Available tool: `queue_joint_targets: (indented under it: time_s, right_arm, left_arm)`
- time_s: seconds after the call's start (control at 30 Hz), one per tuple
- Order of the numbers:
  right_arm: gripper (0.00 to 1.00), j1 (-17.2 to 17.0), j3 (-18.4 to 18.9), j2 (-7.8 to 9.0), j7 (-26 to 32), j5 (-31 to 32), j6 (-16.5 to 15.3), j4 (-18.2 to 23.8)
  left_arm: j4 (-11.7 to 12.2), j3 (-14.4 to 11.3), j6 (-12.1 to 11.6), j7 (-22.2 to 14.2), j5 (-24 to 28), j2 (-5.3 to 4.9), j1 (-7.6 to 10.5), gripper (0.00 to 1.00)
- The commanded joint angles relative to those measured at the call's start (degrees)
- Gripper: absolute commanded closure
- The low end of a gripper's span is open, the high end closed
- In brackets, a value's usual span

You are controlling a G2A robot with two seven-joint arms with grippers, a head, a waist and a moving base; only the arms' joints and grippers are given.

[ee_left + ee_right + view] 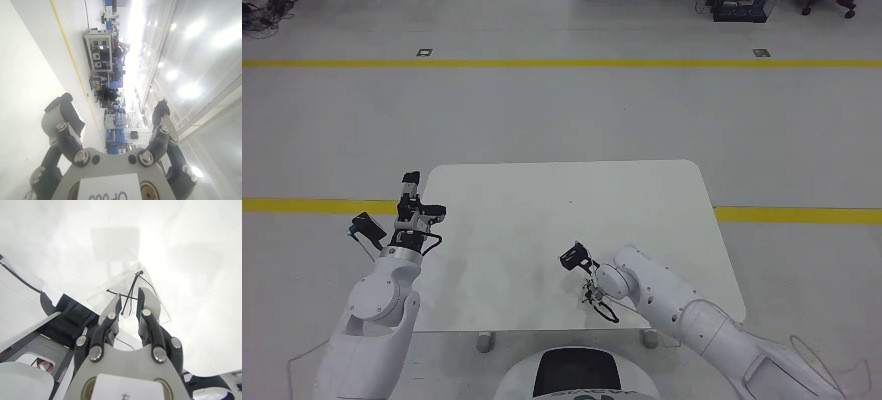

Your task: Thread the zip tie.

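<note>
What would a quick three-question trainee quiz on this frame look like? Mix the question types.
1. True or false: the right end effector is shut on a zip tie.
2. The black zip ties lie on: A) a clear sheet; B) a red bowl; C) a metal rack.
3. Fill in: the left end effector is ___ and holds nothing.

Key: 1 false, it is still closing above them; 2 A; 3 open.

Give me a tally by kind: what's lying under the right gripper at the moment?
Black zip ties: 3, counted by their heads; they cross each other, so the count may be off
Clear tray: 1
Total: 4
</note>
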State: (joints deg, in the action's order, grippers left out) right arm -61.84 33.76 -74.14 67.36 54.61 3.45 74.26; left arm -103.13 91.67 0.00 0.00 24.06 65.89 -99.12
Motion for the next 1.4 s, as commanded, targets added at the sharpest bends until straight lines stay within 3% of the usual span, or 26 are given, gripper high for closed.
queue_joint_targets:
  time_s: [0.0, 0.93, 1.13, 1.37]
  right_arm:
    - [0.84, 0.0, 0.0, -0.11, 0.0, 0.0, 0.0, -0.3]
    - [0.91, 0.7, -0.2, -1.99, -0.9, -0.4, -0.5, -5.1]
    - [1.0, 0.7, -0.1, -2.24, -0.9, -0.2, -0.4, -5.5]
    - [1.0, 0.2, 0.5, -2.07, -0.4, 1.1, 0.3, -4.0]
  left_arm:
    - [0.0, 0.0, 0.0, 0.0, 0.0, 0.0, 0.0, 0.0]
    - [0.0, 0.0, 0.0, 0.0, 0.0, 0.0, 0.0, 0.0]
    - [0.0, 0.0, 0.0, 0.0, 0.0, 0.0, 0.0, 0.0]
    - [0.0, 0.0, 0.0, 0.0, 0.0, 0.0, 0.0, 0.0]
